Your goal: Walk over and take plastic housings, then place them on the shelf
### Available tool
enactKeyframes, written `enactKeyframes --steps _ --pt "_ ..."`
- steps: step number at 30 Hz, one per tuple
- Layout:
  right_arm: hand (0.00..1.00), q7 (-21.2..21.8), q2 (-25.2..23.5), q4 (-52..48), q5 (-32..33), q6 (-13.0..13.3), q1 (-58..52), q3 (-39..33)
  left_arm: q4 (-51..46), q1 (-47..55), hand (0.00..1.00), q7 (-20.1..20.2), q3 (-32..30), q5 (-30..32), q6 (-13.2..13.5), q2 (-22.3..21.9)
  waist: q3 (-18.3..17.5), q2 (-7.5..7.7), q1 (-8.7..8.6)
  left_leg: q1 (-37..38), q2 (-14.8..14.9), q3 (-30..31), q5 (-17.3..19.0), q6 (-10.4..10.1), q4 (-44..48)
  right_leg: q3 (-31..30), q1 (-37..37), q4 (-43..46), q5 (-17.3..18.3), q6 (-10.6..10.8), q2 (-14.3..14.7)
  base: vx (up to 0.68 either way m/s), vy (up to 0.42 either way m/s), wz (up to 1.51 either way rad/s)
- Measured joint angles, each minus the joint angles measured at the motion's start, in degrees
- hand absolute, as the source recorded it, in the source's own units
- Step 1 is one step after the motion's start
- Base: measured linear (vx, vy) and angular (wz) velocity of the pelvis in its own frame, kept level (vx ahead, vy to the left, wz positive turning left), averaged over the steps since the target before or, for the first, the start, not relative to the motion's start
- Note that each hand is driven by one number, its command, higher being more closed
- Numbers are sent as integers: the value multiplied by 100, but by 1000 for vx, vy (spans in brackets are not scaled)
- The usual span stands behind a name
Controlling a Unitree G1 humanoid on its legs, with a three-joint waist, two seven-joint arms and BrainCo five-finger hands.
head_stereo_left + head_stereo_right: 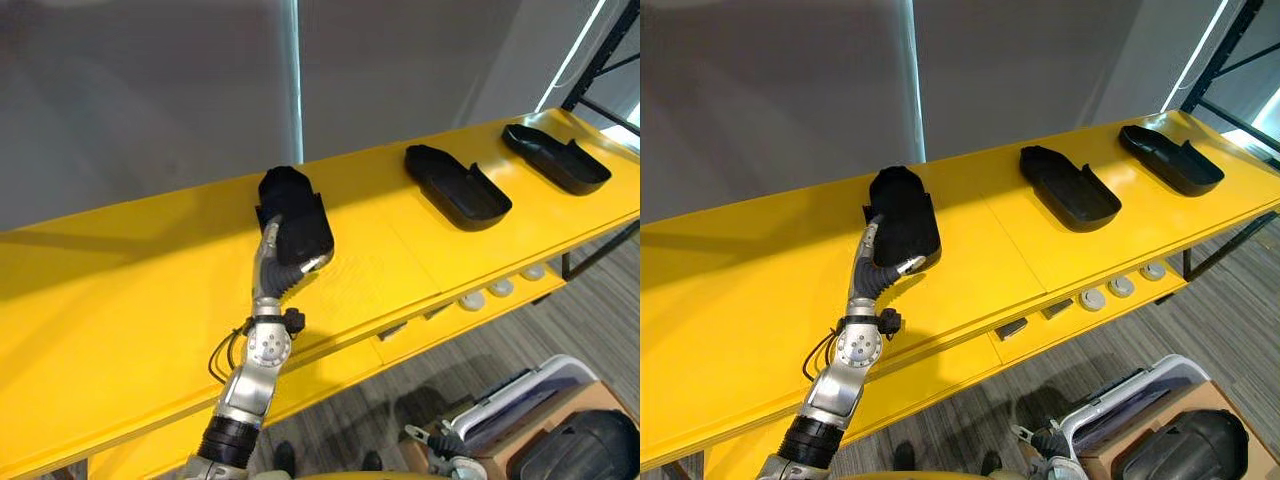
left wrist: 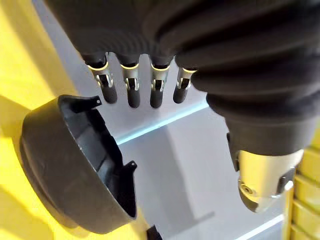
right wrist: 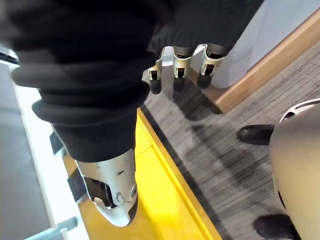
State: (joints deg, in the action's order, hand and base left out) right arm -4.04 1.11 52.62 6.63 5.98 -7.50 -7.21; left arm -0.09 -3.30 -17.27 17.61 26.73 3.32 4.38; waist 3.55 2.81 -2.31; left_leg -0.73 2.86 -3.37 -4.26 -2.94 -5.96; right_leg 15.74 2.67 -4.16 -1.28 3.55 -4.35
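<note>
My L arm reaches up and fwd, L hand (image 1: 285, 262) at the near end of a black housing (image 1: 295, 215) that sits on the yellow shelf (image 1: 120, 290). Fingers (image 2: 131, 92) straight, relaxed, gripping nothing. Two more housings (image 1: 457, 186) (image 1: 556, 158) lie further R on the shelf, apart. R hand (image 3: 175, 67) hangs over the carpet (image 3: 220, 150), fingers loose, empty.

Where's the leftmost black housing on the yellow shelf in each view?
Left eye view: leftmost housing at centre, past the left hand.
Right eye view: slightly left of centre.
Left wrist view: lower left, beside the straight fingers.
Right wrist view: yellow shelf edge, carpet.
Shared landmark: the yellow shelf.
</note>
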Motion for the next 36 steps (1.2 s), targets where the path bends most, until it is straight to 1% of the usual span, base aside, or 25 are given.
enactKeyframes --steps 2,6,12,19,24,25,26,32,36 --pt "0 53 0 1 -1 0 41 124 6 1 100 189 196 3 77 43 -1 5 -4 0 1 -3 0 0 0 -2 -2 -9 0 0 2 36 -7 -3" --pt "0 55 -7 3 -2 1 134 143 149 -34 100 345 415 48 126 45 -1 5 -14 -13 1 -16 1 0 0 -3 -4 -40 0 -1 6 7 -2 -1" --pt "0 54 -4 2 -2 3 163 142 947 -315 100 451 718 50 112 42 -1 5 -35 -25 7 -68 0 0 1 -18 -3 -88 -20 -21 16 -7 -1 -1" --pt "0 47 -2 2 -11 3 208 133 1414 -628 100 377 701 108 79 45 0 4 -58 -46 12 -170 0 0 0 -121 -76 -108 -71 -37 17 -24 0 -9" --pt "0 44 -2 2 -26 2 200 96 1572 -752 100 200 546 197 25 40 0 3 -106 -47 11 -196 1 0 0 -168 -99 -115 -81 -39 14 -11 1 -4" --pt "0 44 -2 2 -28 2 205 95 1629 -770 100 162 414 220 19 38 0 3 -156 -47 12 -205 1 0 0 -170 -98 -117 -81 -39 15 0 0 0" --pt "0 44 -2 2 -30 2 207 94 1645 -820 100 115 368 236 -20 37 1 2 -167 -47 15 -221 2 -1 0 -173 -100 -118 -81 -39 18 0 0 0" --pt "0 43 10 1 -50 -1 210 19 1768 -929 100 -56 -52 315 -114 40 3 -2 -179 -52 22 -285 10 -7 0 -209 -110 -146 -90 -49 25 1 -2 -3" --pt "0 43 15 1 -52 -1 252 18 1772 -958 100 -83 -261 320 -187 52 4 -3 -187 -51 27 -324 13 -11 0 -269 -125 -146 -92 -50 29 4 -2 -4"
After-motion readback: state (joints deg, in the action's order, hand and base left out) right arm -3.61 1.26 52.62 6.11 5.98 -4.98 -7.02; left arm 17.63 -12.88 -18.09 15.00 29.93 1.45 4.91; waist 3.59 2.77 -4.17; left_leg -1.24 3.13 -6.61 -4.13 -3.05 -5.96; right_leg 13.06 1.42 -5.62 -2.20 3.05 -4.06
